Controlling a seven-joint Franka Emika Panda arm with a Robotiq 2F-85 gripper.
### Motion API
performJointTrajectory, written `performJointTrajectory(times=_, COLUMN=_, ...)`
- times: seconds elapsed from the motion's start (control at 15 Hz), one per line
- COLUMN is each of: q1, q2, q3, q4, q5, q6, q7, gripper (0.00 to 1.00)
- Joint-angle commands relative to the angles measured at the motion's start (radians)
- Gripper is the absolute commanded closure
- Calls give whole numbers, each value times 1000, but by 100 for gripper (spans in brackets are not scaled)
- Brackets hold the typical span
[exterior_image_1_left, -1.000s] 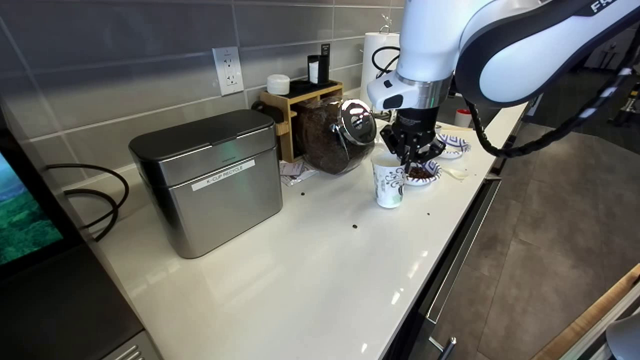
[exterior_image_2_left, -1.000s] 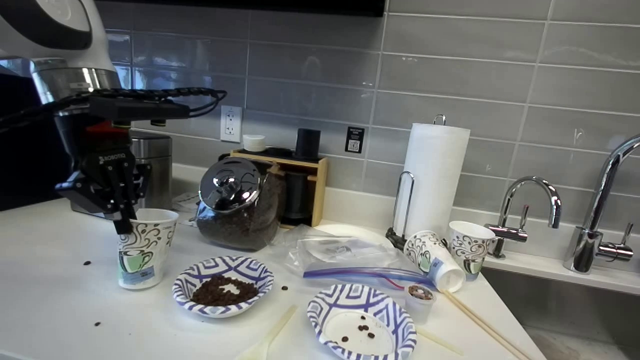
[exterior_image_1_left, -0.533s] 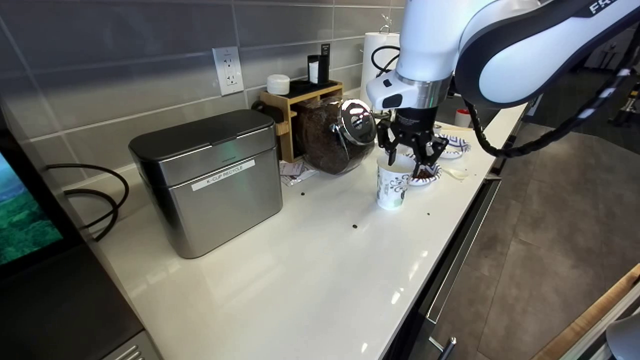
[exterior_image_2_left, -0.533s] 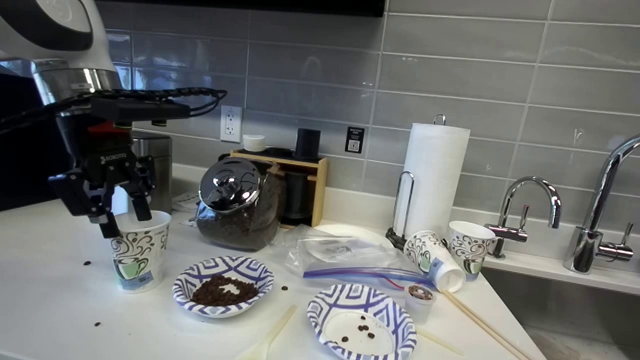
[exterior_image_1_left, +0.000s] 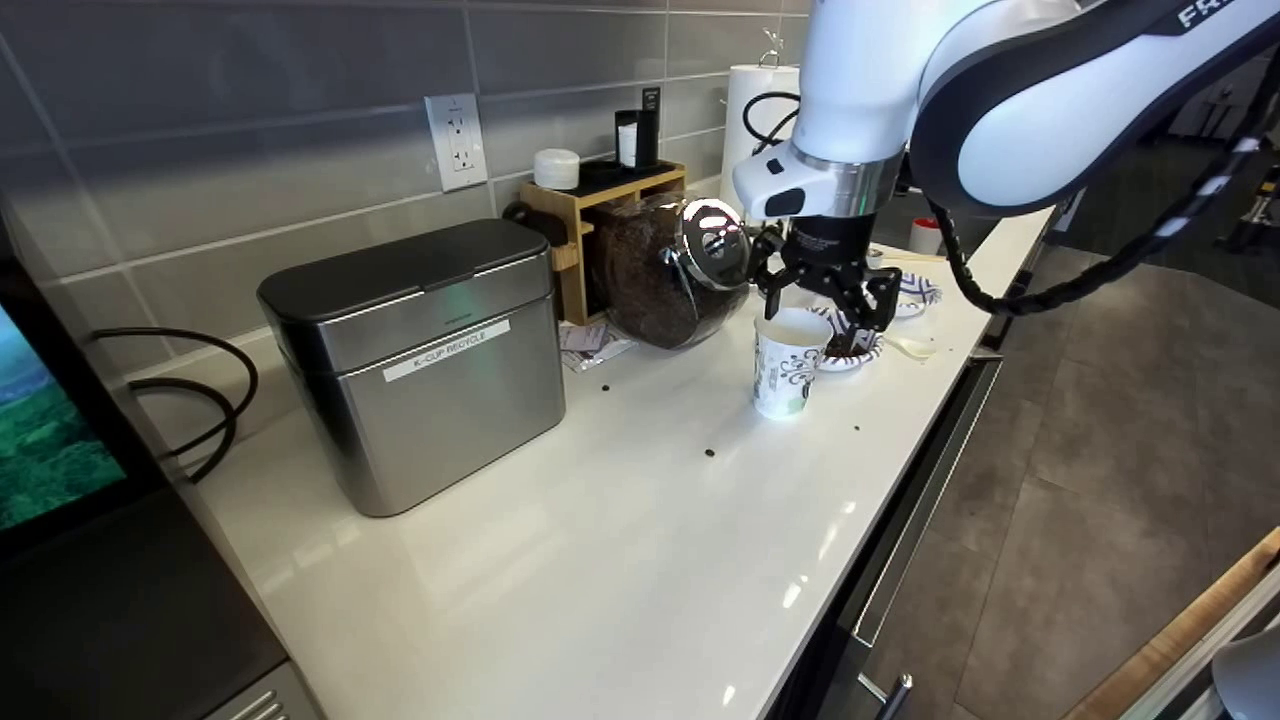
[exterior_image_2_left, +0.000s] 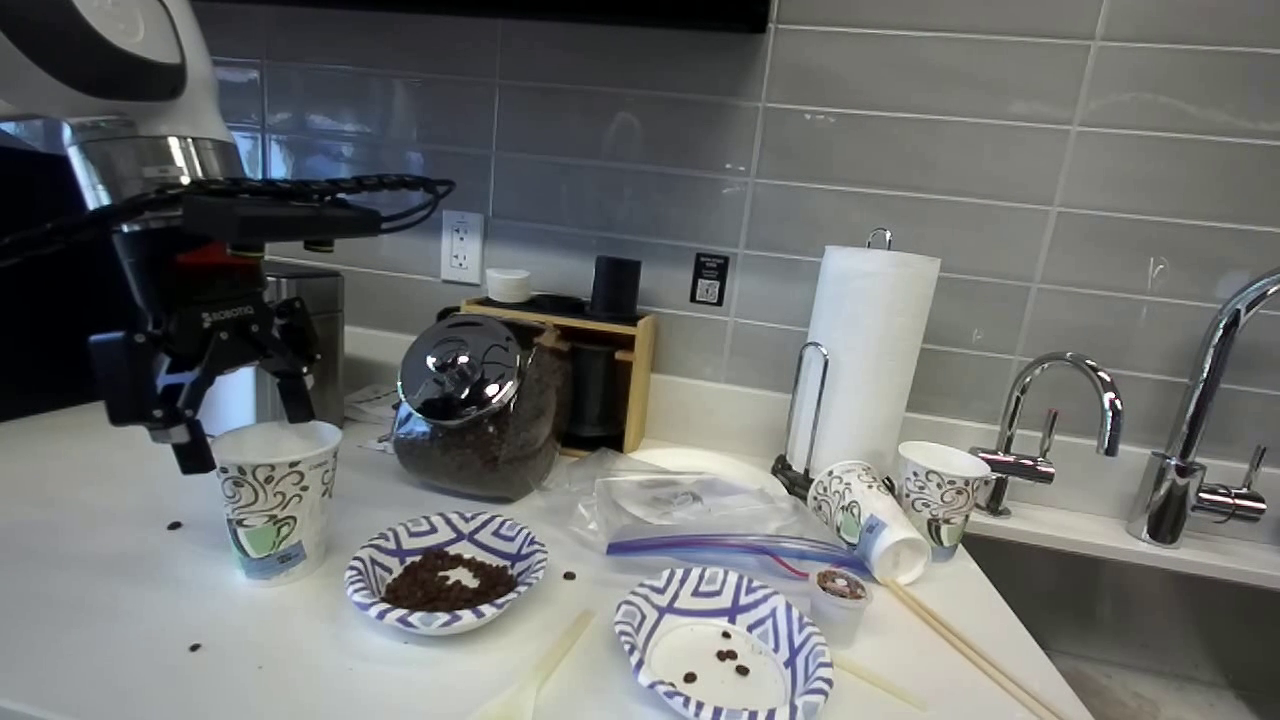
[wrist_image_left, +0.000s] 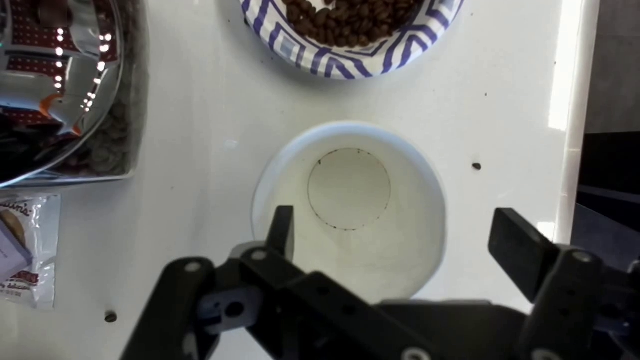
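Near the jaws, 1 upright, dark-swirled white paper cup (exterior_image_2_left: 275, 500).

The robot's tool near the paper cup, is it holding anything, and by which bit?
Nothing is held: the tool is open, its fingers spread apart, and the paper cup stands upright on the counter.

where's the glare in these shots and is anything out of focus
Wrist view: bright streaks on the counter near its edge, light dots on the jar lid, end effector slightly soft; in an exterior view, pale reflections on the wall tiles.
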Motion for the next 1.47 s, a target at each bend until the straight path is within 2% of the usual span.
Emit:
performJointTrajectory(times=0.0, q1=3, q2=1, q3=-7, q4=-14, q5=7, q6=32, q7=-8, gripper=0)
performJointTrajectory(times=0.27, q1=7, q2=-34, q3=-18, q4=-11, q5=62, q6=-6, q7=-32, gripper=0)
performJointTrajectory(times=0.6, q1=19, q2=-99, q3=-52, q4=4, q5=221, q6=-88, q7=-124, gripper=0)
performJointTrajectory(times=1.0, q1=20, q2=-152, q3=-76, q4=53, q5=292, q6=-228, q7=-171, gripper=0)
performJointTrajectory(times=1.2, q1=18, q2=-163, q3=-81, q4=77, q5=307, q6=-277, q7=-157, gripper=0)
performJointTrajectory(times=1.4, q1=6, q2=-167, q3=-74, q4=93, q5=297, q6=-297, q7=-80, gripper=0)
